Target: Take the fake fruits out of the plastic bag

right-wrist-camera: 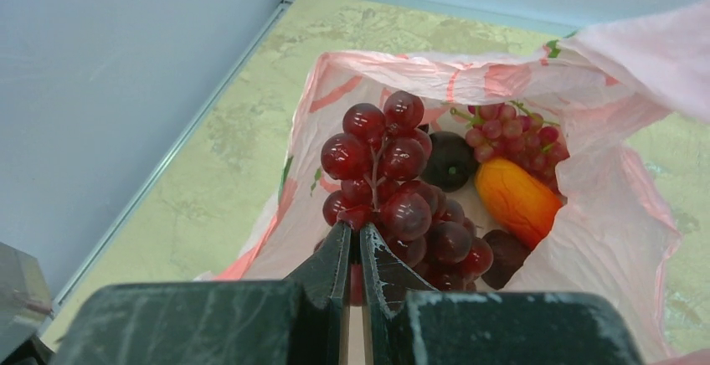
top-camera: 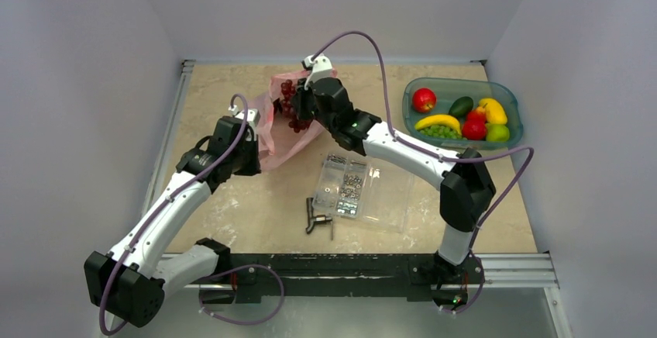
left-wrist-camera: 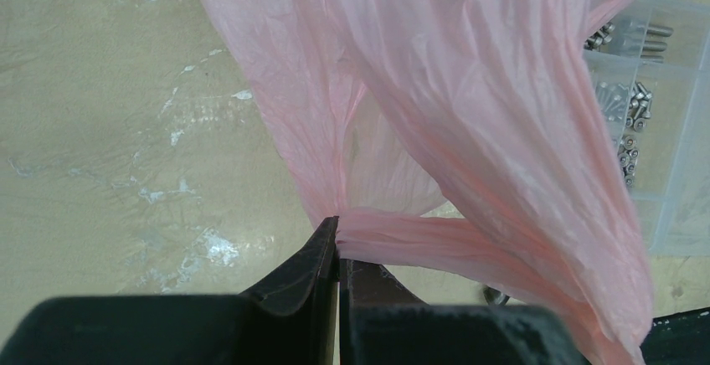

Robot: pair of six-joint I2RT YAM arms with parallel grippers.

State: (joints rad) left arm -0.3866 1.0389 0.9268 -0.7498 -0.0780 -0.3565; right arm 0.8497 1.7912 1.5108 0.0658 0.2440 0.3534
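Observation:
The pink plastic bag lies at the table's back middle, its mouth open in the right wrist view. My left gripper is shut on a twisted fold of the bag and holds it up. My right gripper is shut on a dark red grape bunch and holds it over the bag's mouth; the bunch also shows in the top view. Inside the bag lie an orange oval fruit, a smaller pinkish grape bunch and dark round fruits.
A green tray at the back right holds an apple, a banana, green grapes and other fruits. A clear screw box lies open at mid-table, with a small black tool beside it. Walls stand left, right and behind.

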